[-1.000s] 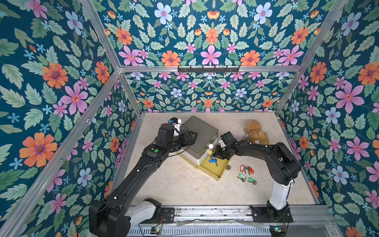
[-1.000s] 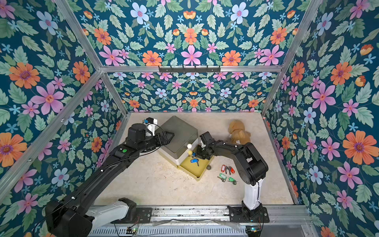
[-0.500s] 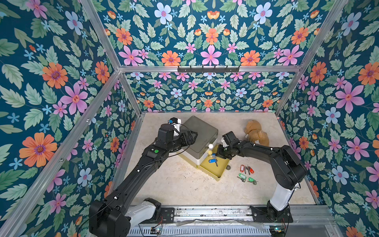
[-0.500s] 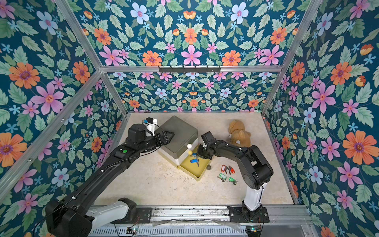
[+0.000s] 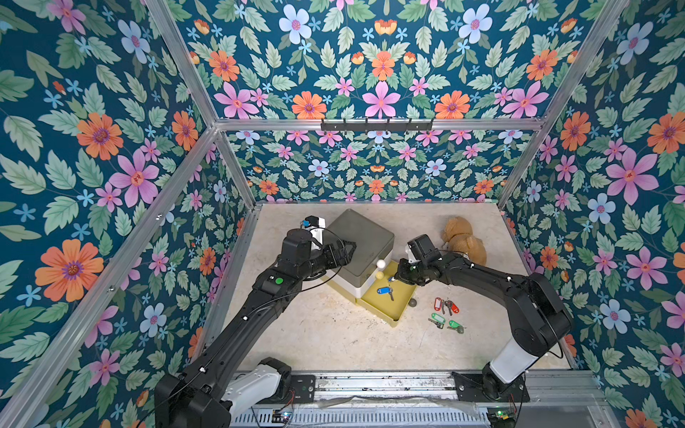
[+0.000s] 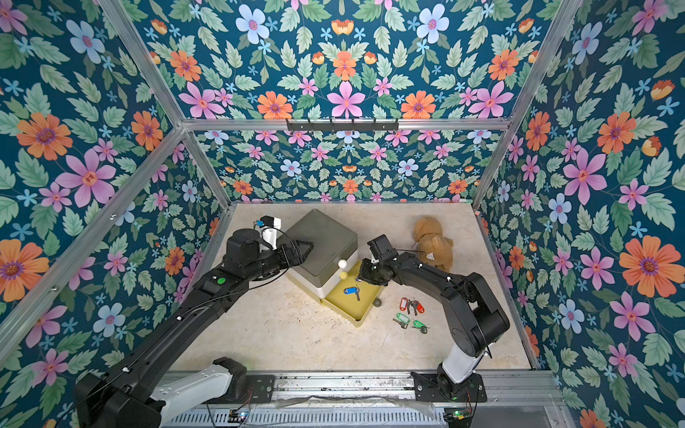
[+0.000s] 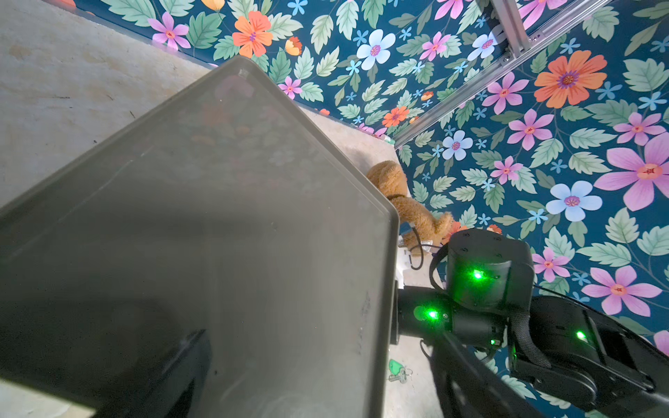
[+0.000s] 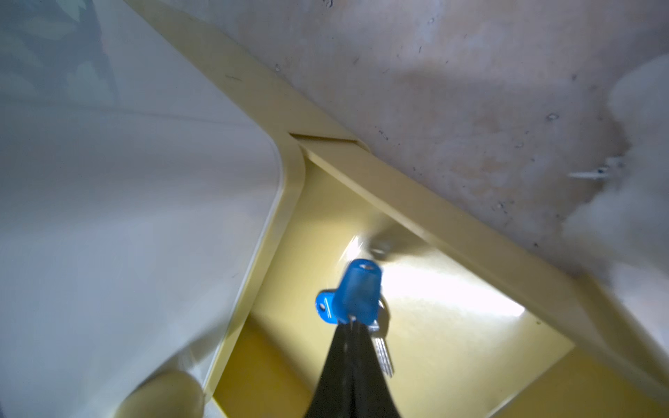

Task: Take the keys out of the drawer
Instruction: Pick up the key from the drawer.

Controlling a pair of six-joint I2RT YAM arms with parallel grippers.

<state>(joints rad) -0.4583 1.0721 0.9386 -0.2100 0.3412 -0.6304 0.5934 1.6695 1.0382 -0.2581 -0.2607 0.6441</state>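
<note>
Floral walls [image 5: 111, 155] are enclosing your pale stone-look tabletop [image 5: 315, 341]; your right gripper [image 8: 353, 325] is pinching a blue-tagged key [image 8: 358, 289] over the yellow drawer [image 8: 452, 325].

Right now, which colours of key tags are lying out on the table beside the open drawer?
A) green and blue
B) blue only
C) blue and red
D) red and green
D: two red-tagged keys and two green-tagged keys lie on the table beside the yellow drawer, while a blue-tagged key lies inside it.
</note>
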